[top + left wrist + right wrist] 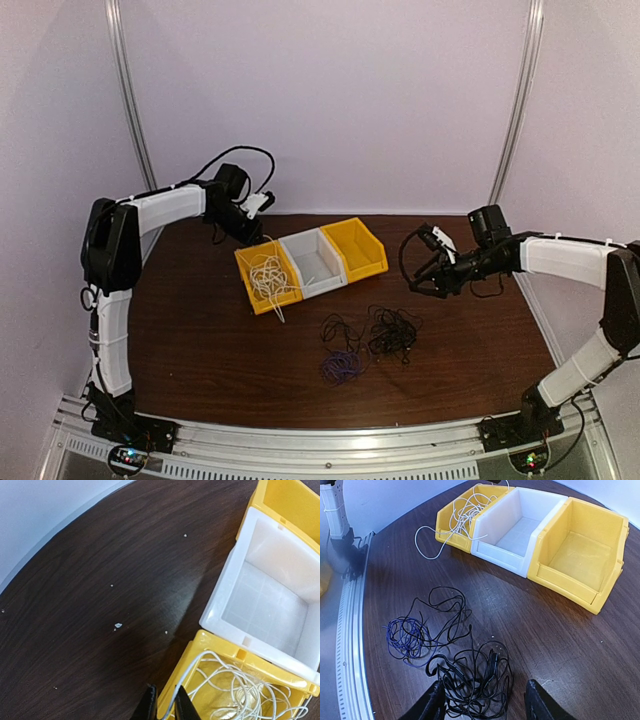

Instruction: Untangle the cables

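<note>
Right pincer (485, 706) is half open, aimed at the black tangle (475, 680); its arm (560, 255) reaches in from 3 o'clock. Purple cord (405, 636) lies at the tangle's 8 o'clock. Grabbing the whole clump could pull knots tighter. Left pincer (166, 707) is nearly together at the yellow bin (207, 641), white cord (240, 695) between; pinched or not, I cannot tell.

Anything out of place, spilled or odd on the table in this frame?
Yes. The thin white cord piled in the leftmost yellow plastic bin is not fully contained: one loop hangs over the bin's front rim and lies on the dark wooden table. Nothing looks damaged.
</note>
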